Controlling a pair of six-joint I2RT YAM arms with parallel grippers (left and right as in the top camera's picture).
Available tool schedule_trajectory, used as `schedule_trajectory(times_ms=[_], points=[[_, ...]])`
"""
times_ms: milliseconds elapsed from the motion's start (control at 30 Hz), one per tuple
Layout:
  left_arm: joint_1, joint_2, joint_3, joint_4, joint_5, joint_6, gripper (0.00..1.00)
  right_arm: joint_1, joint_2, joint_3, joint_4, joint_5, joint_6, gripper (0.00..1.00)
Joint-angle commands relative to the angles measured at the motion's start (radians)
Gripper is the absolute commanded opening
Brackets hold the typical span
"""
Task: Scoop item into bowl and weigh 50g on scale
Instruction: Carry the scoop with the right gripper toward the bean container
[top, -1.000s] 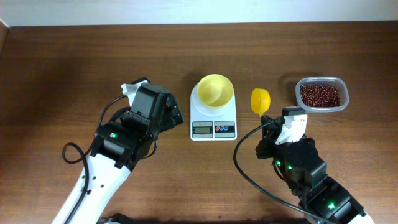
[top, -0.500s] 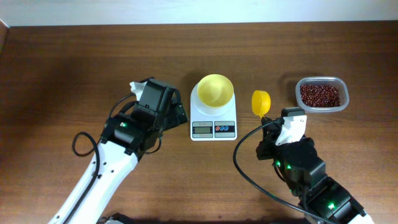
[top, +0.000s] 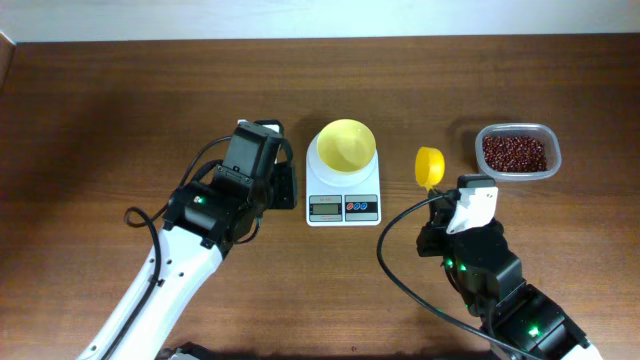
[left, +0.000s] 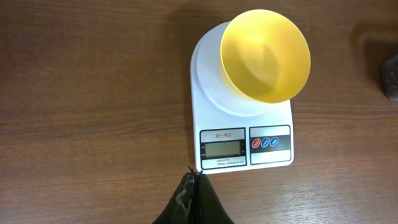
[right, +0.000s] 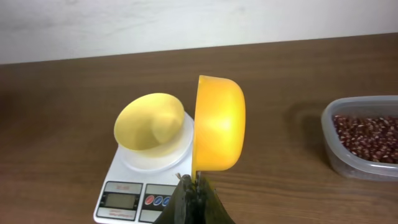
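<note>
The yellow bowl (top: 346, 145) stands empty on the white scale (top: 318, 178), mid-table. My left gripper (top: 286, 186) is shut with nothing in it, beside the scale's left edge. In the left wrist view its tips (left: 196, 175) lie right at the scale's (left: 242, 124) near-left corner, below the bowl (left: 266, 56). My right gripper (top: 441, 197) is shut on the handle of a yellow scoop (top: 430, 166), held on edge between the scale and the tub. The scoop (right: 219, 124) rises above the right gripper (right: 194, 182). The beans (top: 515, 153) fill a clear tub at the right.
The clear tub (right: 331, 158) of beans (right: 368, 138) sits right of the scoop, near the table's far edge. Bare brown tabletop lies left of the left arm and in front of the scale (right: 124, 180). A pale wall runs behind the table.
The left gripper has moved right to the scale's left side and has shut. The right gripper has carried the scoop slightly right.
</note>
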Motion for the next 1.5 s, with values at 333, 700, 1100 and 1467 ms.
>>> schedule_trajectory(times_ms=[333, 700, 1100, 1467], points=[[-0.203, 0.166, 0.01, 0.07, 0.003, 0.167, 0.0, -0.005, -0.007, 0.054, -0.04, 0.109, -0.01, 0.04], [-0.23, 0.316, 0.01, 0.128, 0.004, 0.317, 0.0, -0.005, -0.006, 0.054, -0.05, 0.137, -0.007, 0.04], [-0.283, 0.456, 0.01, 0.209, 0.003, 0.323, 0.0, -0.005, -0.006, 0.054, -0.05, 0.309, 0.019, 0.04], [-0.283, 0.456, 0.009, 0.235, 0.003, 0.323, 0.0, -0.005, -0.006, 0.054, -0.079, 0.309, 0.02, 0.04]])
